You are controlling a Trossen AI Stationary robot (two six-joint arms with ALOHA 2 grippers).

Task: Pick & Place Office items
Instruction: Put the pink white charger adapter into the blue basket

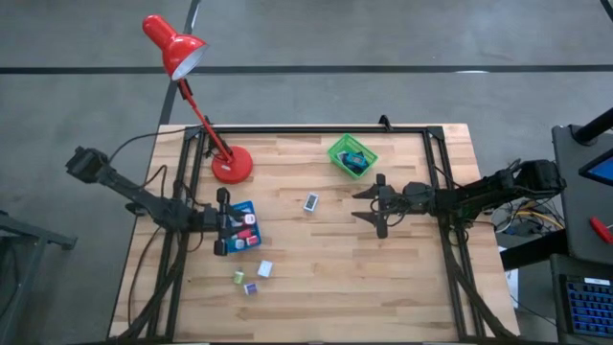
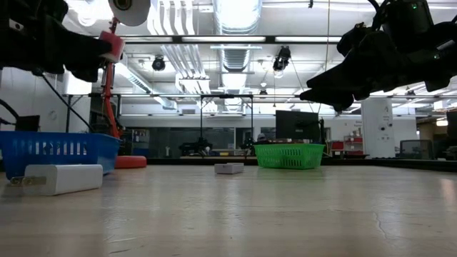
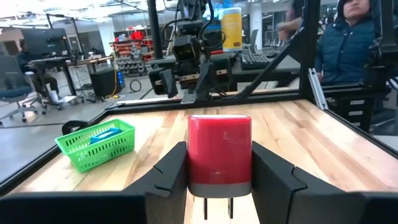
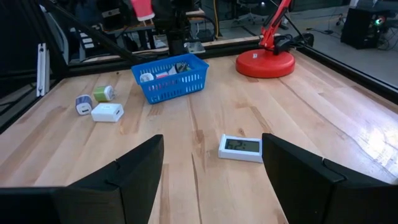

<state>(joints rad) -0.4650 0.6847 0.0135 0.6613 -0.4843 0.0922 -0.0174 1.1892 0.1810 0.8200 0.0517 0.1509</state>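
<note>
Left wrist view — left claw clamps red block.

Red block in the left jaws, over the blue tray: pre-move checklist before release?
1. Left gripper shut on the red block: ok.
2. Block raised clear of the table, as the low view shows: ok.
3. Block directly above the blue tray: ok.
4. Right gripper open, apart from the tray: ok.
5. White display piece and the loose items clear of the tray: ok.
</note>
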